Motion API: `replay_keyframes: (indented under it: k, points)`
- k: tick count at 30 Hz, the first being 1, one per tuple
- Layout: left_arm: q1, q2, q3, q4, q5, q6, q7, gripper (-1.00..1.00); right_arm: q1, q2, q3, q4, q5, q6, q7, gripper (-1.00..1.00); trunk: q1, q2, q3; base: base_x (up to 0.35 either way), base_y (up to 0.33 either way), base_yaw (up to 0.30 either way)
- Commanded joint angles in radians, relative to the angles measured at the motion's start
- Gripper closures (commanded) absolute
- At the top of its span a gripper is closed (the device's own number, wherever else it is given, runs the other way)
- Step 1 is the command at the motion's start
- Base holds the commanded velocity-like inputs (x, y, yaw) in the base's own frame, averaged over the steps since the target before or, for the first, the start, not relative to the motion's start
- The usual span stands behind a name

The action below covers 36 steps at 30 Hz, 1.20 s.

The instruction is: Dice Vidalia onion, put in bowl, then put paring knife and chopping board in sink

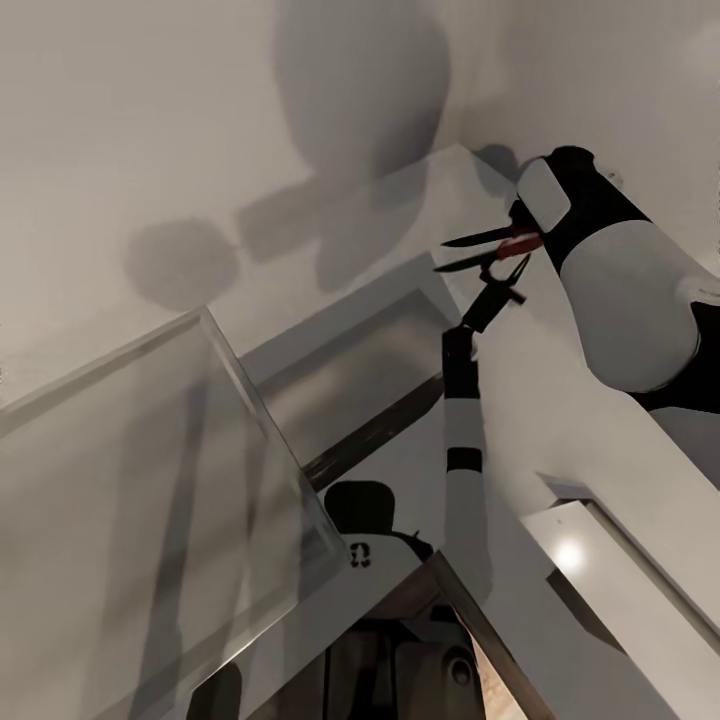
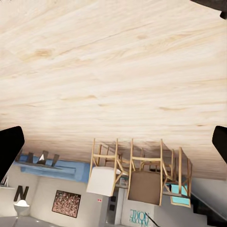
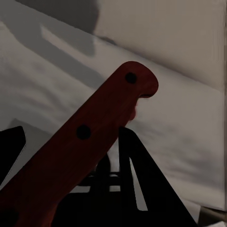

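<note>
Paring knife [image 1: 497, 240]: dark blade; red handle [image 3: 90, 142] with two dark rivets. Right arm [image 1: 610, 290]: white shells with black joints. Left arm [image 1: 463, 440]: white forearm with black bands. Wall [image 1: 150, 120]: plain off-white, marked by grey shadows. Glass panel [image 1: 130, 500]: pale grey and translucent. Floor [image 2: 113, 71]: light wood with a streaked grain pattern. Chairs [image 2: 142, 172]: light wooden frames, with seats in white, tan and light blue. Picture [image 2: 65, 204]: speckled reddish-brown.
</note>
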<state>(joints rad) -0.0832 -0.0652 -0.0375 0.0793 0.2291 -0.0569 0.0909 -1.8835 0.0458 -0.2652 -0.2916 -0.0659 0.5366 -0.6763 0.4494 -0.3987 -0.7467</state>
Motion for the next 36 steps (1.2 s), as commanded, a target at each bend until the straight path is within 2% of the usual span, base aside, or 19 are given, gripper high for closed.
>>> replay_keyframes:
  k: [1,10,36]
  points:
    - [-0.001,0.000,-0.004,0.004,0.008,-0.006,0.001,-1.00,0.000,0.000,0.001,-0.001,-0.007,0.003,-0.005,1.00,0.001,-0.001,0.001,0.000,0.000,0.000]
    - [-0.001,-0.001,-0.005,0.004,0.007,-0.006,0.001,-1.00,0.000,0.000,0.002,-0.001,-0.007,0.003,-0.005,1.00,0.001,-0.001,0.015,-0.098,0.000,0.000]
    - [-0.001,0.000,-0.004,0.004,0.008,-0.006,0.001,-1.00,0.000,0.006,0.001,-0.005,-0.010,0.005,-0.001,1.00,0.001,-0.001,0.056,-0.331,0.000,0.000]
